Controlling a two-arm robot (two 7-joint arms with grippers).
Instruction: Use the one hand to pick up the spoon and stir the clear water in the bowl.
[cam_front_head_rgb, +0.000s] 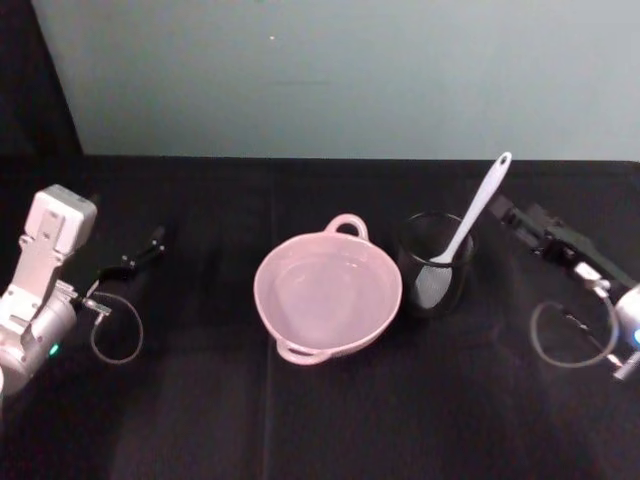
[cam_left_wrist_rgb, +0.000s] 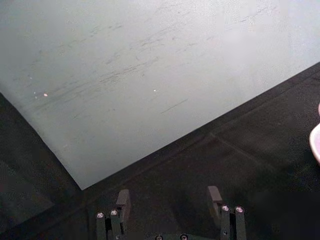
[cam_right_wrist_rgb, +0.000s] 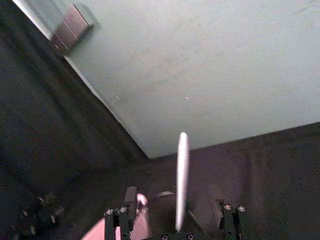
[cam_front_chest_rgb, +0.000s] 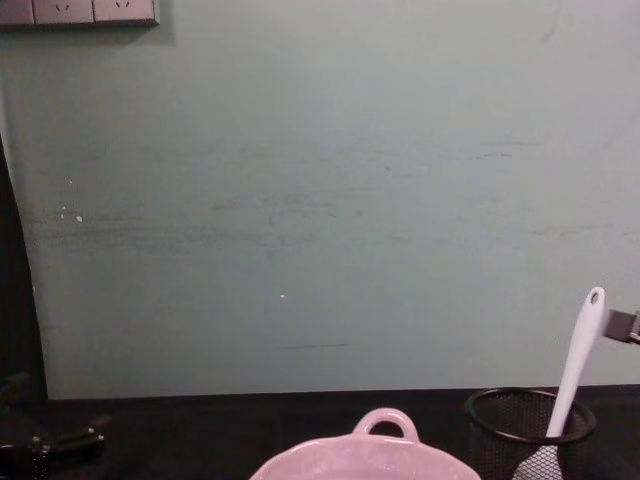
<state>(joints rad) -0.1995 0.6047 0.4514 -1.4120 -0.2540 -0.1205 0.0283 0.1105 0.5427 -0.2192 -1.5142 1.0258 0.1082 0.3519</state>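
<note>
A pale pink bowl (cam_front_head_rgb: 328, 296) sits at the middle of the black-covered bench (cam_front_head_rgb: 330, 430), nearest the robot, one loop handle on its near rim and another on the far rim. The clear water (cam_front_head_rgb: 325, 300) inside it is barely distinguishable from the glossy pink interior. Just beside the bowl, on the robot's right, stands a black wire-mesh cup (cam_front_head_rgb: 437, 263), its wall close to the bowl's rim; whether the two touch cannot be told. The white spoon (cam_front_head_rgb: 471, 220) stands in that cup, blade down against the mesh and its long handle leaning up and away to the right, the hole at its tip visible in the chest view (cam_front_chest_rgb: 575, 365).

The right end effector (cam_front_head_rgb: 510, 212), black and slim on a silver wrist with a grey cable loop, hovers over the bench just right of the spoon's handle tip, apart from it. From the right wrist view its two fingers (cam_right_wrist_rgb: 131, 197) are spread wide, released, with the handle standing farther off in the gap between them and nothing gripped.

The left end effector (cam_front_head_rgb: 155, 240) rests low at the bench's left side, well apart from the bowl, its fingers (cam_left_wrist_rgb: 123, 198) likewise parted and empty.

Behind the bench rises a pale green wall (cam_front_chest_rgb: 320, 190).
</note>
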